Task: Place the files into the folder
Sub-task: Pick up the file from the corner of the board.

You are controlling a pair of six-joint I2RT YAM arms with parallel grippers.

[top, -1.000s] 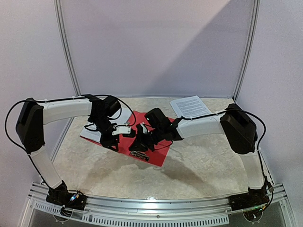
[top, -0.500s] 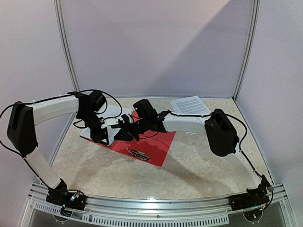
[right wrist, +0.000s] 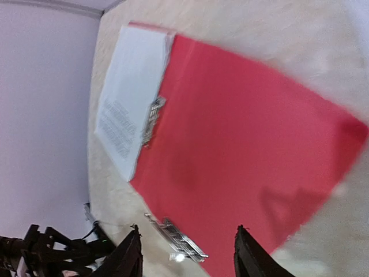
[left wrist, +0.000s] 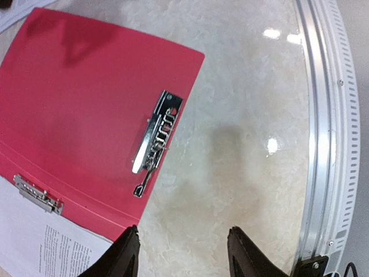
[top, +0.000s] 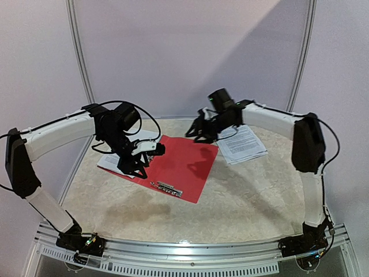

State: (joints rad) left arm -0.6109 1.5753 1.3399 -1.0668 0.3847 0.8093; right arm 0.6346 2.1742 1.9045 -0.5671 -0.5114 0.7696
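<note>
Pale lilac walls (top: 184,52) close in your marbled beige table (top: 242,202), with a slotted metal rail (left wrist: 323,144) along its near edge.

On the table's left-centre you have the red folder (top: 184,164) lying open and flat. Its right leaf is bare red. A printed sheet (right wrist: 130,115) lies on the left leaf, and a thin red edge shows past its far side. The rest of the files (top: 245,144) sit in a small stack on the table just beyond the folder's far right corner, outside it.

Your left gripper (left wrist: 183,234) hangs over the folder's left part, near the fold. Its fingers (left wrist: 130,251) stand apart, with only folder edge and table showing between them; they hold and touch nothing. Your right gripper (right wrist: 187,234) is raised in the air above the folder's far right corner, close to the loose stack. Its fingers (right wrist: 130,254) are likewise spread, and the gap is empty.

A long silver clip (left wrist: 157,138) lies on the right leaf near its front edge. A smaller one (left wrist: 36,194) sits at the fold, against the sheet's edge.
</note>
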